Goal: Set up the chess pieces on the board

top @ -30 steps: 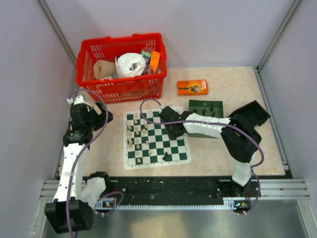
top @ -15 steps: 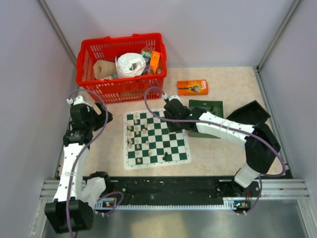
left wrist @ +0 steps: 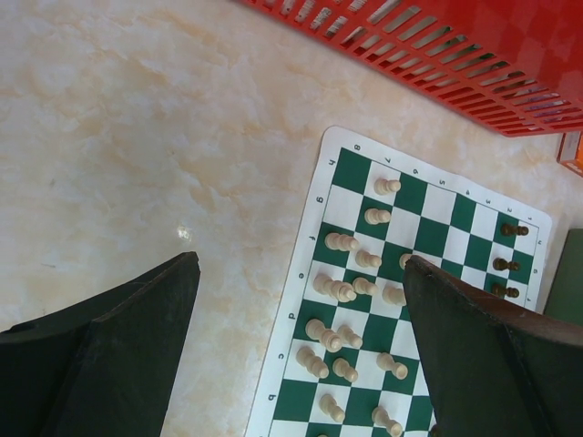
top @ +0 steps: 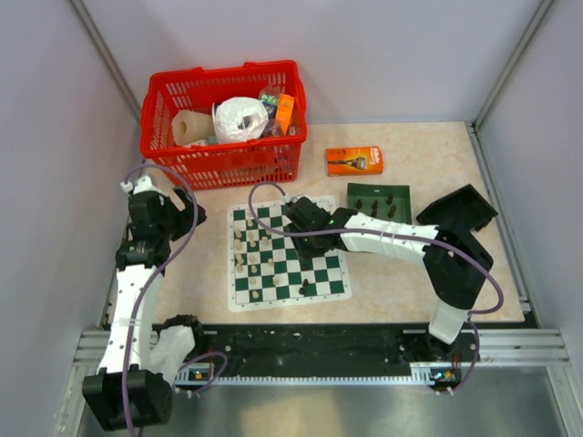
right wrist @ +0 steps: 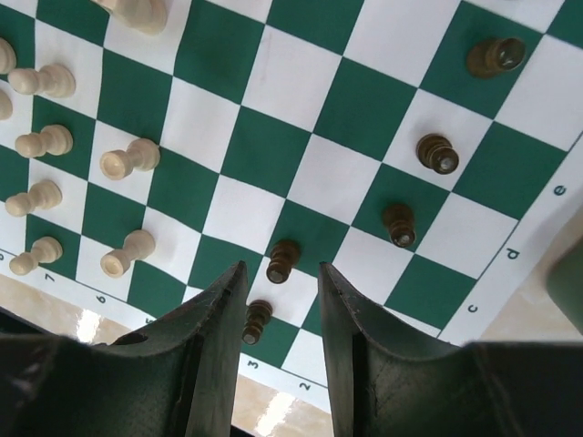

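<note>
Mid-frame in the top view, the board (top: 284,269) held cream pieces (left wrist: 342,291) at left and few dark pieces (right wrist: 437,152) at right; more waited in the tray (top: 379,186). The right gripper (right wrist: 281,273) stood slightly apart, empty; the left gripper (left wrist: 301,264) gaped wide.

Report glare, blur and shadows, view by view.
Top external: even, soft light, the board sharp and glare-free. Left wrist: a small glare spot on the table; the left gripper has fingers that show dark and featureless. Right wrist: bright reflections on the table below the board's edge; the chess pieces sharp.
</note>
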